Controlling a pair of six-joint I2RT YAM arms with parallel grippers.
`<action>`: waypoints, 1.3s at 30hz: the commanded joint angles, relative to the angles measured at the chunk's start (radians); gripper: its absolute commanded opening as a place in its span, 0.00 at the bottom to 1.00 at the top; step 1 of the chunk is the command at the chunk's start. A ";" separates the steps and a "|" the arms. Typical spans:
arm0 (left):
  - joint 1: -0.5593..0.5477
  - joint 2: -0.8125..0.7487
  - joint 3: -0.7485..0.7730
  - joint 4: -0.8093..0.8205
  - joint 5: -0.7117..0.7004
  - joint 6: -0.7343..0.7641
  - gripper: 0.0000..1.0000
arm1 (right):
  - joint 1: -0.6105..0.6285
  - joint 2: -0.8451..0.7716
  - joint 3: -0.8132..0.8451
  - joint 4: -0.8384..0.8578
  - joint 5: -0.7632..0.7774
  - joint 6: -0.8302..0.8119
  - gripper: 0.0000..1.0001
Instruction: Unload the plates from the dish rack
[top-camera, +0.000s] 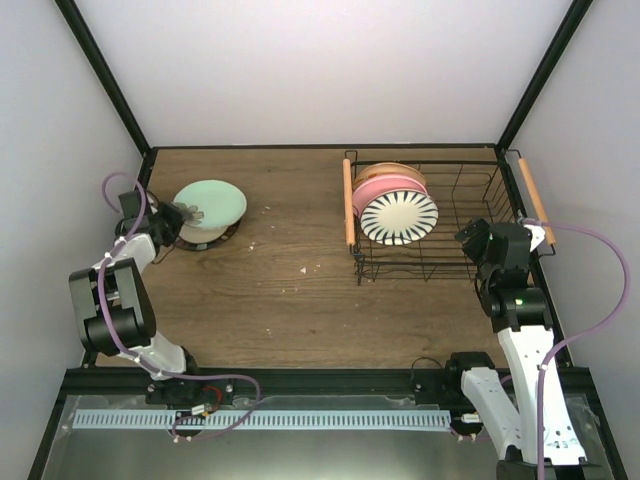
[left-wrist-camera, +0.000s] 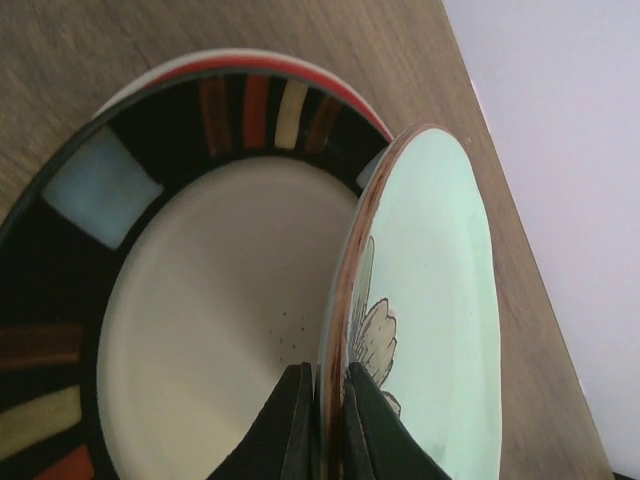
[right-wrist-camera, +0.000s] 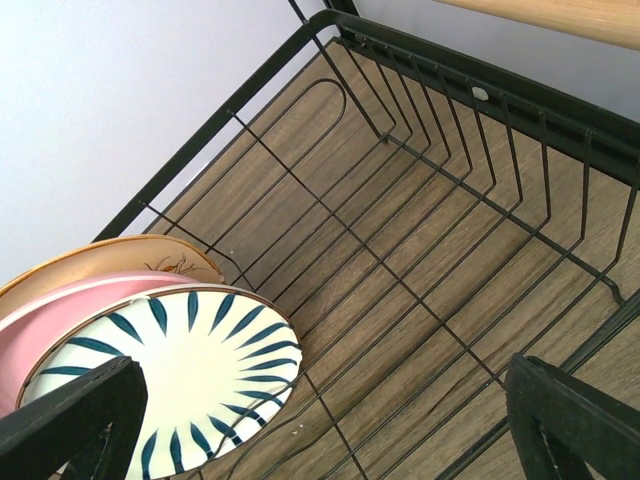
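The left gripper (left-wrist-camera: 326, 385) has its dark fingers (left-wrist-camera: 292, 420) closed narrow on the brown-edged rim of the mint plate (left-wrist-camera: 440, 300), one finger on each face. The plate tilts up from that pinch. Just under it lies a red-rimmed plate (left-wrist-camera: 200, 300), cream in the middle with a black band of coloured blocks, flat on the wooden table (top-camera: 300, 300). Whether the two touch I cannot tell. Both look like glazed ceramic: stiff, smooth, probably slippery and heavy for an edge grip, and likely to chip if set down hard.

The right gripper (right-wrist-camera: 320, 400) is spread wide with nothing between its fingers. Ahead of them and off to one side, three plates stand on edge in the black wire rack (right-wrist-camera: 450, 90). The striped plate (right-wrist-camera: 200, 360) is nearest, the pink plate (right-wrist-camera: 50, 315) behind it, and the tan plate (right-wrist-camera: 110, 258) last. The striped one's upper rim looks like the free place to take hold. The thin wires beneath could catch a dragged edge. A pale wooden handle (right-wrist-camera: 560, 15) runs along the far side.
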 joint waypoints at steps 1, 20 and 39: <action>0.010 -0.071 -0.017 0.163 0.072 -0.079 0.04 | -0.004 -0.004 0.022 0.007 0.014 -0.017 1.00; 0.055 -0.016 -0.043 0.153 0.015 -0.087 0.04 | -0.004 0.005 0.026 0.010 0.004 -0.013 1.00; 0.054 0.036 -0.028 0.084 -0.004 -0.056 0.74 | -0.004 -0.007 0.018 -0.005 0.007 0.016 1.00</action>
